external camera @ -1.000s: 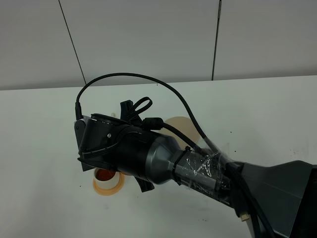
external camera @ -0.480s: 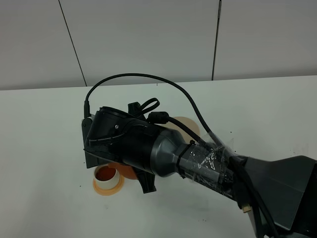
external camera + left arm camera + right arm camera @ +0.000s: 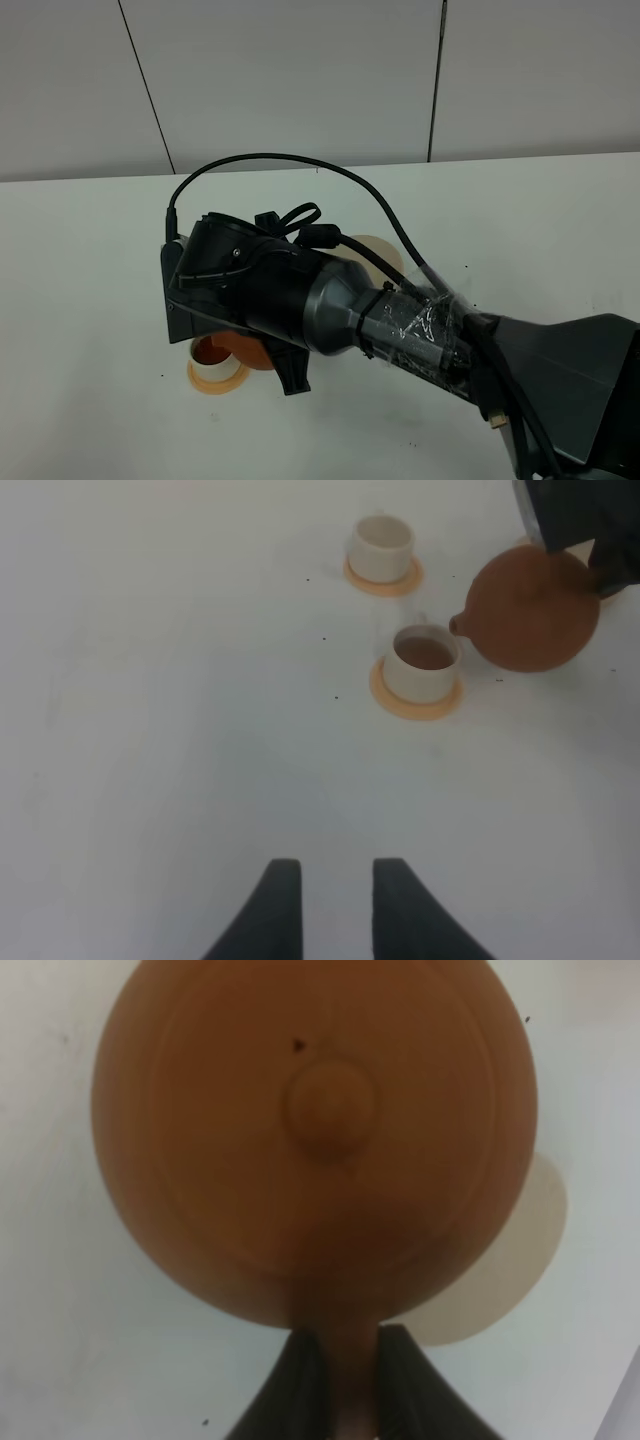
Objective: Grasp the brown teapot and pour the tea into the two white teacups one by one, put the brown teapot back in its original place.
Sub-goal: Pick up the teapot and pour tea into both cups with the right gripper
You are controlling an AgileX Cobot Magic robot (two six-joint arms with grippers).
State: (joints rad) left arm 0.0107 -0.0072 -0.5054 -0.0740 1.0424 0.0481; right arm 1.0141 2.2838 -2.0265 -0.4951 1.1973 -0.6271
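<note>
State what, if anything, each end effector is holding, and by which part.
The right end effector grips the brown teapot by its handle. The left end effector holds nothing; its jaws stand open over the table.

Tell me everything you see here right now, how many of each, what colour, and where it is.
teapot: one, reddish-brown, held by its handle, spout at the full cup
full cup: one, white, holding tea, on a coaster
empty cup: one, white, looks empty, on the other coaster
coasters: two, orange, one under each cup
saucer: one, pale beige, bare, partly hidden by the teapot
table: one, white
right gripper: black, shut on the teapot's handle
left gripper: black, open, empty, away from the cups
</note>
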